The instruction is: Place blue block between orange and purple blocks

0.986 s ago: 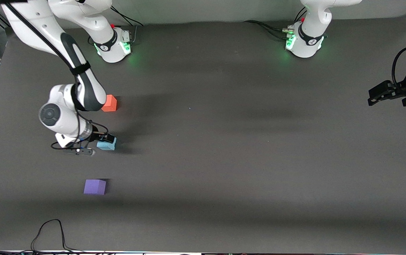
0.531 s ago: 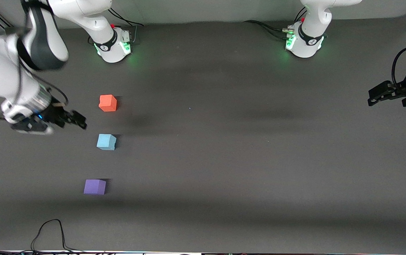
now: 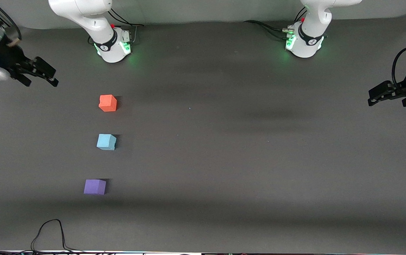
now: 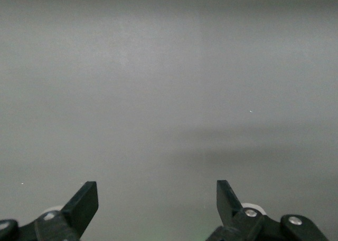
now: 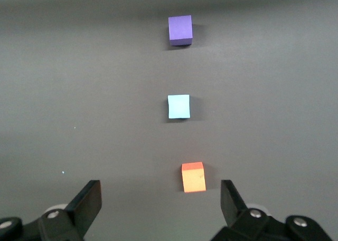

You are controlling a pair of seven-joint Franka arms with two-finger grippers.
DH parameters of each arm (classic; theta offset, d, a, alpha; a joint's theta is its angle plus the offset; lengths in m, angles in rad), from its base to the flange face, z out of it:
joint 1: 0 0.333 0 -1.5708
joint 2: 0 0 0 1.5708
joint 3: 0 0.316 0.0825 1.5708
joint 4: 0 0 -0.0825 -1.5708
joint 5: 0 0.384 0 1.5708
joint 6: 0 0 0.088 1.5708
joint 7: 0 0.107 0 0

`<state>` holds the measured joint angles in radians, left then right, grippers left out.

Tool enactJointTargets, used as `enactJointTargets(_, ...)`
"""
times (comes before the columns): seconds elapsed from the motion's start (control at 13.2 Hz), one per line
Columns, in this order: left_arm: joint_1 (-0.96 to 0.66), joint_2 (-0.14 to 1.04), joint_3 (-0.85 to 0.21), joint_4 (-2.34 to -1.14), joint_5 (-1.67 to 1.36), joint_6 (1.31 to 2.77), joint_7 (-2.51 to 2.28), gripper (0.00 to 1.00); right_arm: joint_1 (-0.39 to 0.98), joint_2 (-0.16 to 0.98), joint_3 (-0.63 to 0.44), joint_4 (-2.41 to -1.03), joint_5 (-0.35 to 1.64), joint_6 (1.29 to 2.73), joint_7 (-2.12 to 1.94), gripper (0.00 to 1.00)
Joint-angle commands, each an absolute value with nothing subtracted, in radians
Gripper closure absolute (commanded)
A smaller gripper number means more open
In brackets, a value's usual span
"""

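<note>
Blue block [image 3: 106, 142] is set on table between orange block [image 3: 108, 103] and purple block [image 3: 95, 186], apart from both. Right gripper [image 3: 38, 72] is held wide open, empty, over table edge at right arm's end; left gripper [image 3: 379, 95] is parked open, empty, waiting. Placement judged done; retreat best kept high, clear of row.

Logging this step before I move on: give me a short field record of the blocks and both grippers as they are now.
blue block: on the table, between the other two, touching neither
orange block: farther from the front camera than the blue one
purple block: nearest the front camera
right gripper: open, empty, raised over the right arm's end of the table
left gripper: open, empty, waiting at the left arm's end
placement: looks done
</note>
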<state>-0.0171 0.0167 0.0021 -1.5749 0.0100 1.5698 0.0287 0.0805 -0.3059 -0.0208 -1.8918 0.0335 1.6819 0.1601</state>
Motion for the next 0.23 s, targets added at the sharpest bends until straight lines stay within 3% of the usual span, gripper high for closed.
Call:
enactJointTargets(0.0,-0.023,0.003,0.009,-1.585,0.003,1.58,0.048,0.0,0.055,-0.252,-0.009,-1.827,0.023,1.643,0.138,0.0)
enactJointTargets(0.15,-0.023,0.005,0.009,-1.585,0.005,1.58,0.048,0.0,0.057,-0.247,-0.009,-1.83,0.023,1.643,0.138,0.0)
